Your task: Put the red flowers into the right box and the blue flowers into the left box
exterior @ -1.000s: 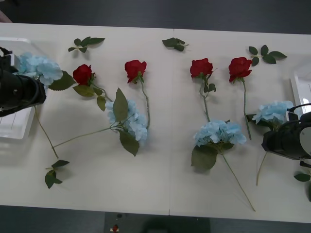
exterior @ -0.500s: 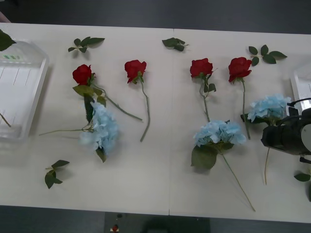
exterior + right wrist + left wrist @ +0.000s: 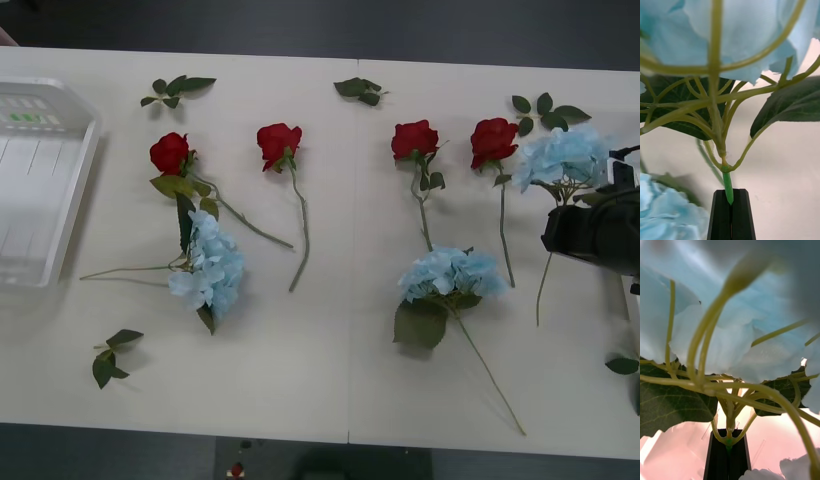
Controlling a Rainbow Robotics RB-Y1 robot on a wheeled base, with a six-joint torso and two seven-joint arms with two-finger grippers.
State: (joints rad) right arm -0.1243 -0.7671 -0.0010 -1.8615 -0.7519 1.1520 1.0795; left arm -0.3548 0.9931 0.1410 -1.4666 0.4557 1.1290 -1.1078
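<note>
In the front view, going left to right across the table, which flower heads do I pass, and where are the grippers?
left box → red rose → blue hydrangea → red rose → red rose → blue hydrangea → red rose → blue hydrangea, held by the right gripper. The left gripper also clamps a hydrangea stem.

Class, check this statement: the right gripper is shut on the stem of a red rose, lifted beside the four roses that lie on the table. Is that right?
Not quite. The right gripper is shut on the stem of a pale-blue hydrangea, not a red rose; the right wrist view shows the blue head above the pinched green stem. The four red roses do lie on the table.
</note>
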